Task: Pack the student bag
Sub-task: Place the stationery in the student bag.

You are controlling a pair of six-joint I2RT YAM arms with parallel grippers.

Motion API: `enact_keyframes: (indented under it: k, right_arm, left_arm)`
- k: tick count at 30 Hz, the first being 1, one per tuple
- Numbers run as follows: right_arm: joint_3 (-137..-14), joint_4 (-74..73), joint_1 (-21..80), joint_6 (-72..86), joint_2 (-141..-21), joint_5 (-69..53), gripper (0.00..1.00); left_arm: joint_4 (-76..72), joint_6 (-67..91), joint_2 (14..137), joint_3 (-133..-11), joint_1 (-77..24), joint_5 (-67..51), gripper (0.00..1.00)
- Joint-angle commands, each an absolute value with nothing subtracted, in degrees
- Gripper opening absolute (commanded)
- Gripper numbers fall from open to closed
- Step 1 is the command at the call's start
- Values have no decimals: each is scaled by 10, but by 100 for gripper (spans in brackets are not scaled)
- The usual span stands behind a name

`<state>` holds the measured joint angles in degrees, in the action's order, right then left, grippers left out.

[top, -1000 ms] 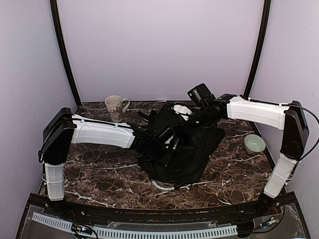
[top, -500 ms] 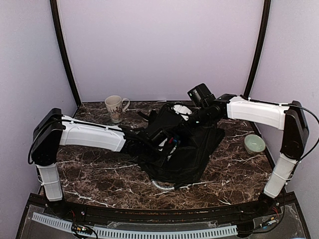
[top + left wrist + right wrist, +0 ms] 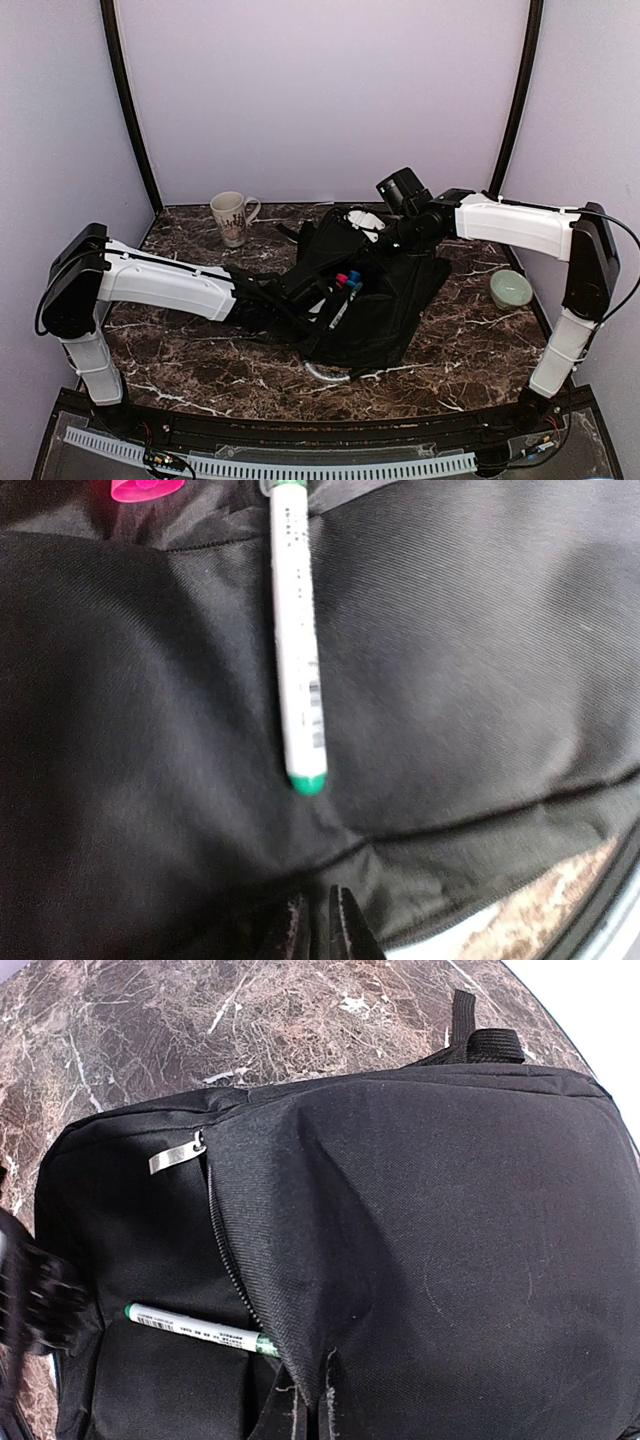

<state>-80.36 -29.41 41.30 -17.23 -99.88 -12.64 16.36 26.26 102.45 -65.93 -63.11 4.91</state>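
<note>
1. The student bag [image 3: 390, 305] is laid in the middle of the table [image 3: 190, 350].
2. A mug [image 3: 230, 217] is set far and left of the bag, apart from it.
3. A bowl [image 3: 511, 289] is set to the right of the bag.
4. A pen [image 3: 195, 1328] is laid on the bag, with one end tucked under the bag's cloth.

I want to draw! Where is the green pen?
In the right wrist view, the green pen lies at bottom left on the student bag, one end under its open flap, below the silver zipper pull.
</note>
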Motion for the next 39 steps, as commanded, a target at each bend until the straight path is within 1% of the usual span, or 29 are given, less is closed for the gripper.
enact_keyframes:
  k: [1,8,17,27,31,34,39]
  right_arm:
    - [-817,-276,417,-166,-991,-152,0]
    - [-817,-277,417,-167,-991,-151,0]
    - [-817,-278,417,-166,-989,-147,0]
    - [-818,-278,417,-166,-998,-144,0]
    - [-818,-279,417,-166,-998,-140,0]
    - [-817,-279,417,-168,-995,-135,0]
    - [-814,-277,417,-170,-993,-132,0]
  left_arm:
    - [181,260,1054,-693,-630,89,10]
    - [151,255,1089,-719,-630,90,9]
    - [88,247,1135,-759,-623,157,7]
    - [-57,202,1161,-778,-601,188,6]
    - [-103,190,1170,-782,-597,174,6]
    - [-109,178,1166,-777,-597,160,6]
    - [-87,159,1106,-726,-606,96,7]
